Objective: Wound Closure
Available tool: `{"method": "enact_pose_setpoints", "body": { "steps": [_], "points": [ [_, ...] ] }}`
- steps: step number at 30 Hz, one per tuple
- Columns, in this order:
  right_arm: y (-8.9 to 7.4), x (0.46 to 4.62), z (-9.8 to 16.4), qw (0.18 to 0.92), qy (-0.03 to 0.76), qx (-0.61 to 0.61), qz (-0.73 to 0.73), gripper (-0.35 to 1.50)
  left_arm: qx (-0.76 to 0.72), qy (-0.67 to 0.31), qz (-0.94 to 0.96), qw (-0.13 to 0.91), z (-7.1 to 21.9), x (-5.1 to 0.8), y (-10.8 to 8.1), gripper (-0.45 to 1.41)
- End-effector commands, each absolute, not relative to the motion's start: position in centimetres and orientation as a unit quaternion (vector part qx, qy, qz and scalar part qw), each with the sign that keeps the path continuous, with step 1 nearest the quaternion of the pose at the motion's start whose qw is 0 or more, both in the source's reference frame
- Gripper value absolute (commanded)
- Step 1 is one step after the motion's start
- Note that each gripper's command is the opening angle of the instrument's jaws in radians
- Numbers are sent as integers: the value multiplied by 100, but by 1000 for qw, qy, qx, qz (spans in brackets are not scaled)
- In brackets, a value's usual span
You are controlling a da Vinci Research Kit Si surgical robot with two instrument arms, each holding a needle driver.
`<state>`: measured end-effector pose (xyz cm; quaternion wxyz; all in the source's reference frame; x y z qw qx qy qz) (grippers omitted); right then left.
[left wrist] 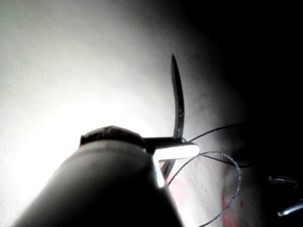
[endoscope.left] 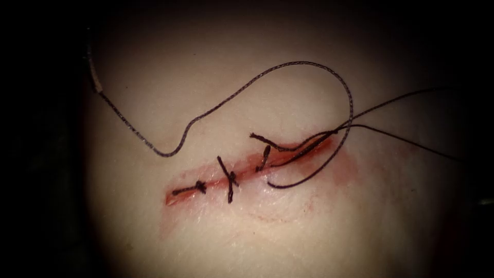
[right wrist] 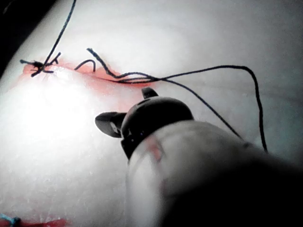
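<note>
At the far left I am holding the needle [left wrist: 179, 104] in my left gripper [left wrist: 171, 146]. Its jaws look closed on the curve toward the thread end, and the point is standing up clear of the tissue [endoscope.left: 154, 231], not in it. The thread [endoscope.left: 288, 64] is trailing in a wide loop across the pale surface to the right end of the cut [endoscope.left: 247, 172]. Three stitches [endoscope.left: 229, 180] are sitting across that red line, with red fluid [endoscope.left: 345, 170] smeared around it. My right gripper [right wrist: 128, 108] is hovering well to the right of the cut, jaws spread and nothing between them. As I judge it, doing this well is meaning a firm bite on the needle and enough slack that the thread is not dragging on the stitches. The tissue is falling away into dark at its left edge, near my needle. The open room is lying above the cut's left half, while the loop is crowding the right
</note>
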<state>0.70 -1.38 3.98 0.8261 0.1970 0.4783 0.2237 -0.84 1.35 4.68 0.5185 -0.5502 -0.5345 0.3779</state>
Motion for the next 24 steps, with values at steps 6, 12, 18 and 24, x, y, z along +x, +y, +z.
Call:
{"method": "enact_pose_setpoints", "body": {
  "steps": [6, 12, 18, 24],
  "points": [
    [-158, 165, 431, 743, 598, 241, 182, 116, -553, -532, 381, 516, 471, -90, 137, -45],
    [-199, 215, 473, 730, 611, 254, 169, 79, -578, -519, 380, 501, 458, -86, 147, -45],
    [-214, 253, 496, 714, 633, 254, 159, 79, -598, -512, 372, 492, 439, -80, 157, -45],
    [-205, 275, 486, 696, 652, 240, 182, 81, -600, -509, 373, 493, 441, -85, 153, -45]
  ]
}}
